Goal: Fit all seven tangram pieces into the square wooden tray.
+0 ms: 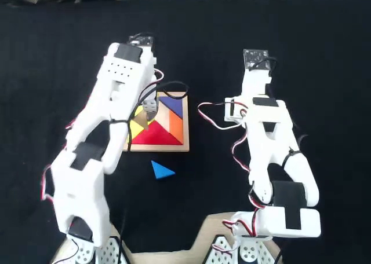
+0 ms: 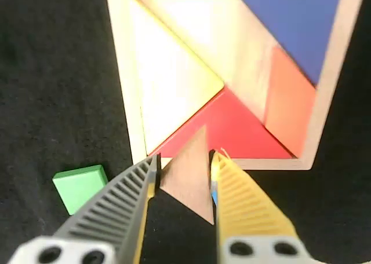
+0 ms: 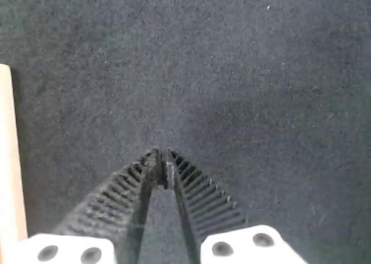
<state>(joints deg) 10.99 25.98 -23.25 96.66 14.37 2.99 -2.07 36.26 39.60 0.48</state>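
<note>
The square wooden tray [image 1: 186, 122] [image 2: 119, 73] lies mid-table. It holds a yellow triangle [image 2: 168, 84], a red triangle [image 2: 232, 131], an orange piece [image 2: 287, 102] and a blue triangle [image 2: 295, 21]. Part of its floor [image 2: 203, 26] is bare. My left gripper [image 2: 184, 158] [image 1: 149, 109] hangs over the tray's left part, shut on a tan triangle piece [image 2: 191, 171]. A green piece [image 2: 78, 186] lies on the cloth beside the tray. A small blue triangle [image 1: 162, 170] lies in front of the tray. My right gripper [image 3: 162, 160] is shut and holds nothing, above bare cloth.
Black cloth covers the table. The right arm [image 1: 266, 131] stands to the right of the tray, with free cloth between them. A wooden edge [image 3: 7, 160] shows at the border of the right wrist view. The arm bases [image 1: 232, 249] sit at the front.
</note>
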